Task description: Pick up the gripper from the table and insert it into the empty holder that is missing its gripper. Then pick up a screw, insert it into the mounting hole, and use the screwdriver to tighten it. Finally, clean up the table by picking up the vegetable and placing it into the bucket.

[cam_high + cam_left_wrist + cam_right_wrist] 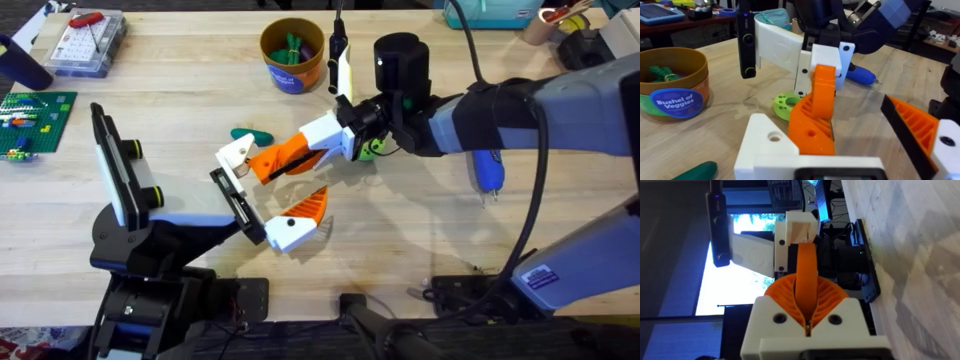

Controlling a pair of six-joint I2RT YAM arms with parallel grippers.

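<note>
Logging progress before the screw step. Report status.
Right gripper shut on the gripper, orange base at the holder. Left gripper open. Vegetable on the table close beside that base.

Bright even light, soft shadows, blurred foregrounds

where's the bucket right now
In the overhead view the bucket stands at the table's far edge, near the middle, beyond the right gripper and the green vegetable; green vegetables already lie inside it.
</note>
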